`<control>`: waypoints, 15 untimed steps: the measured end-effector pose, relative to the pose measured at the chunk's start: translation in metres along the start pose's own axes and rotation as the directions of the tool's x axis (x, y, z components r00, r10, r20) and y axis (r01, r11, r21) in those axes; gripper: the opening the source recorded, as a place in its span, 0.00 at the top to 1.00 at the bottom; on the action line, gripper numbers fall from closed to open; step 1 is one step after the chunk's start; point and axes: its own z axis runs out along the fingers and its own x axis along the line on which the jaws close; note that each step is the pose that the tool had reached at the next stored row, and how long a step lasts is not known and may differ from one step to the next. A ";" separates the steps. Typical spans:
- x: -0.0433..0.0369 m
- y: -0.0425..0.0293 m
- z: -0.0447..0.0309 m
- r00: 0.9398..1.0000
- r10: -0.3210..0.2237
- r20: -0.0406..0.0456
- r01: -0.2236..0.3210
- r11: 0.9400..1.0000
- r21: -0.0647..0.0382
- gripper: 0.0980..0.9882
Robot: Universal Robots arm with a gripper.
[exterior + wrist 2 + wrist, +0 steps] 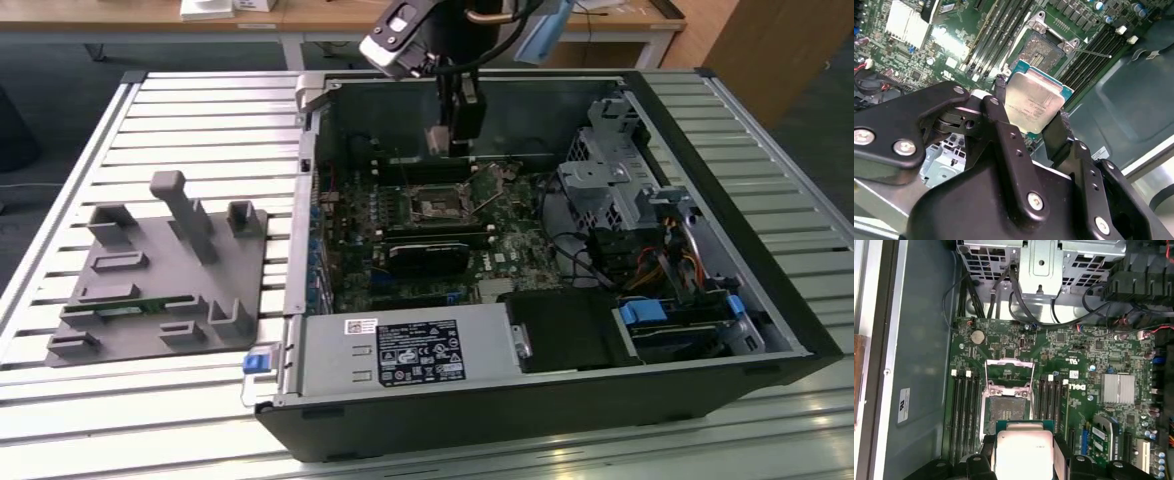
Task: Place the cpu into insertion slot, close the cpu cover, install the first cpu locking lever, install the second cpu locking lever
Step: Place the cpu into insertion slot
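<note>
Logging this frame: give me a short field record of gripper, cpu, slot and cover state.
gripper: shut on the cpu, above the motherboard
cpu: gripped at two opposite edges, not yet in the slot
insertion slot: empty, centre exposed
cpu cover: raised open, off the slot
computer case: open side up, lying on a slatted table

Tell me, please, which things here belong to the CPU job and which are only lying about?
Job in hand:
cpu, gripped by the gripper
insertion slot, empty
cpu cover, open

Lying about:
grey fixture plate, on the exterior view's left
power supply
drive cage
heatsink
</note>
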 end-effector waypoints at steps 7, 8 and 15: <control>0.0043 -0.0005 0.0127 1.000 0.024 0.003 -0.024 1.000 0.000 0.50; 0.0044 -0.0006 0.0145 1.000 0.024 0.003 -0.024 1.000 0.001 0.50; 0.0043 -0.0011 0.0234 1.000 0.024 0.003 -0.024 1.000 0.001 0.50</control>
